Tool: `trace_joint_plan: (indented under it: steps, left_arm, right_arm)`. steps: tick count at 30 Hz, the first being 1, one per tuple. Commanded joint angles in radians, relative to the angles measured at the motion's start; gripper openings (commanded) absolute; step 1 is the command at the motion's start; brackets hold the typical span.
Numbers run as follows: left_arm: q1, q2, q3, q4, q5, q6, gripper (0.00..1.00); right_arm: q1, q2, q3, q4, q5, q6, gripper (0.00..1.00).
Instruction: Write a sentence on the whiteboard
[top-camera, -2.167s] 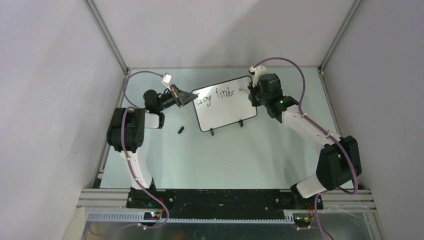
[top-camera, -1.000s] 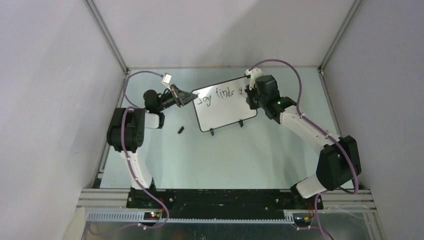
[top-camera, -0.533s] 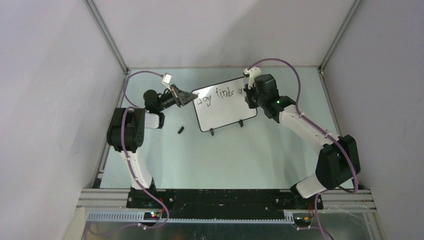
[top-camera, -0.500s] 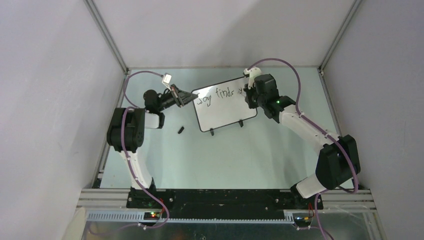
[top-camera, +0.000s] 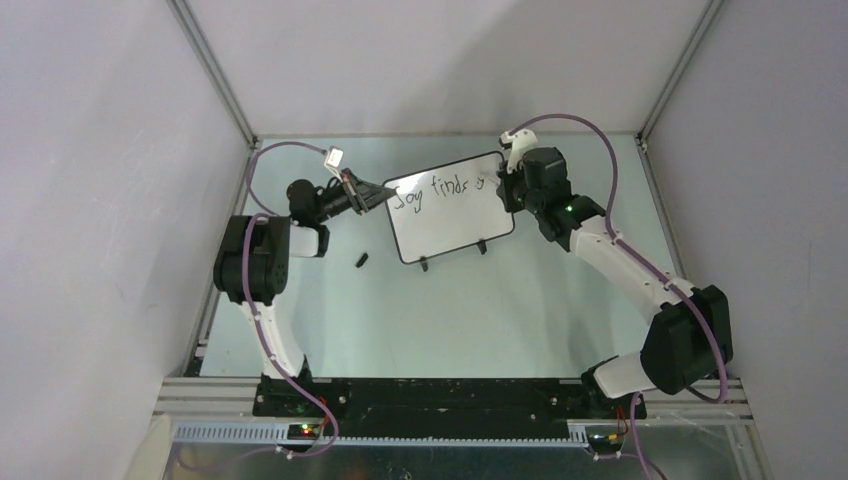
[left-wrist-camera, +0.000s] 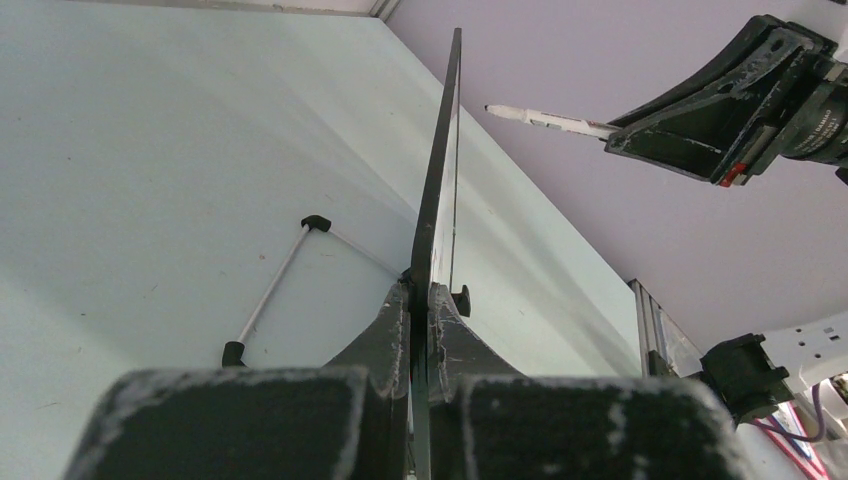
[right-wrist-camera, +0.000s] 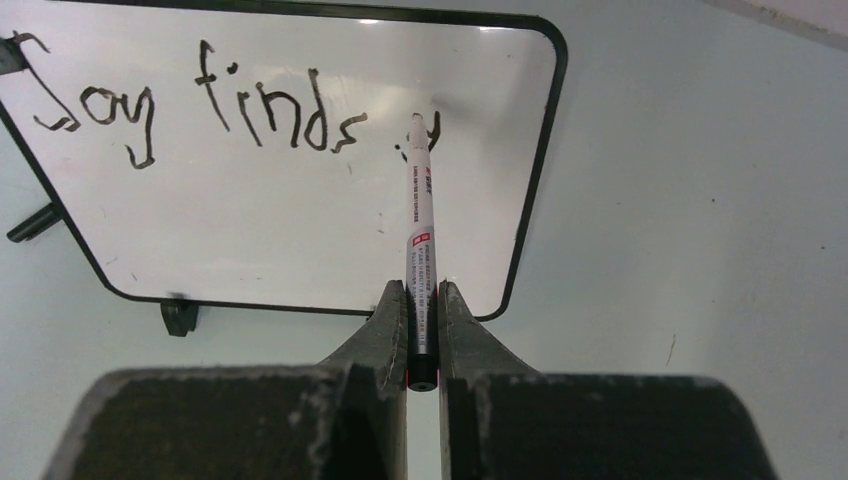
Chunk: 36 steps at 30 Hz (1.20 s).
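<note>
The whiteboard (top-camera: 452, 215) stands tilted on its two black feet at the back of the table. On it the sentence (top-camera: 436, 189) reads "Joy finds" plus a short new stroke (right-wrist-camera: 436, 124). My left gripper (top-camera: 377, 194) is shut on the board's left edge, which shows edge-on as the whiteboard (left-wrist-camera: 441, 170) between the jaws of the left gripper (left-wrist-camera: 421, 296). My right gripper (right-wrist-camera: 421, 298) is shut on a white marker (right-wrist-camera: 420, 225), tip pointing at the whiteboard (right-wrist-camera: 280, 220) just right of the sentence (right-wrist-camera: 200, 100). In the left wrist view the marker's tip (left-wrist-camera: 497, 109) stands slightly off the board.
A small black cap (top-camera: 361, 260) lies on the pale green table (top-camera: 450, 310) left of the board's front foot (top-camera: 424, 265). Grey walls and aluminium frame rails (top-camera: 215, 75) enclose the table. The right arm (top-camera: 625, 265) reaches diagonally from the front right.
The right arm has lifted its gripper a little. The stroke after "finds" is a bit fuller. The left arm and board have not moved.
</note>
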Motion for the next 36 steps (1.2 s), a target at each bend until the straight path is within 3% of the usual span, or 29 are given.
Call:
trace_joint_plan:
  steps: [1,36]
  left_arm:
    - [0.005,-0.035,-0.007,0.004,0.013,0.072,0.00]
    - [0.004,-0.033,-0.006,0.006,0.017,0.069,0.00]
  right_arm:
    - [-0.016,-0.003,0.004,0.042,0.016,0.012,0.00]
    - [-0.015,0.072,0.045,0.055,0.108,0.009,0.00]
